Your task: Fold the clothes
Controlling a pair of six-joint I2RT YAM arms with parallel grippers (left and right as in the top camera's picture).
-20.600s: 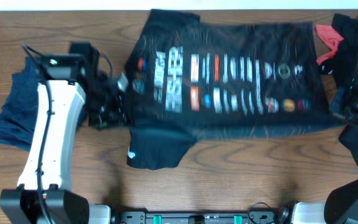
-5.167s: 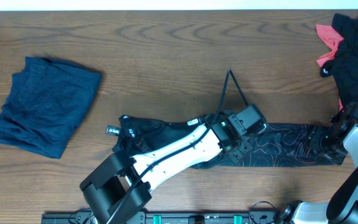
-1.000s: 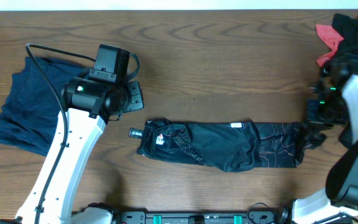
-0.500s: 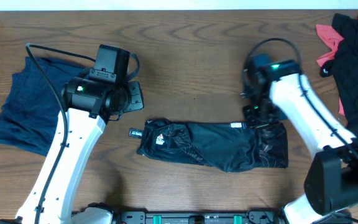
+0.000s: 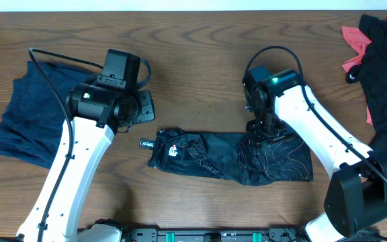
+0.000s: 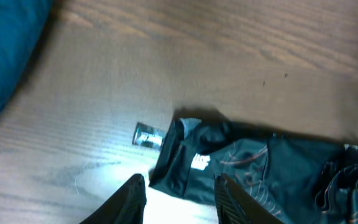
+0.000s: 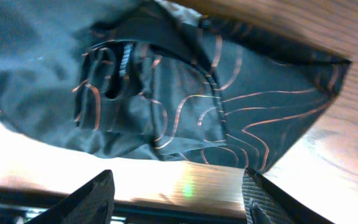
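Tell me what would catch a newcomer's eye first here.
The black jersey folded into a long strip across the middle of the wooden table, with the right arm's fingers open over its right end. A navy garment lies far left; a black and coral pile sits far right.

The table (image 5: 207, 74) is of brown wood with dark wavy grain, and its surface shines bright in some places. A white strip (image 5: 180, 4) runs along its far edge. At the near edge sits a black bar (image 5: 213, 236) with green pieces (image 5: 173, 236).
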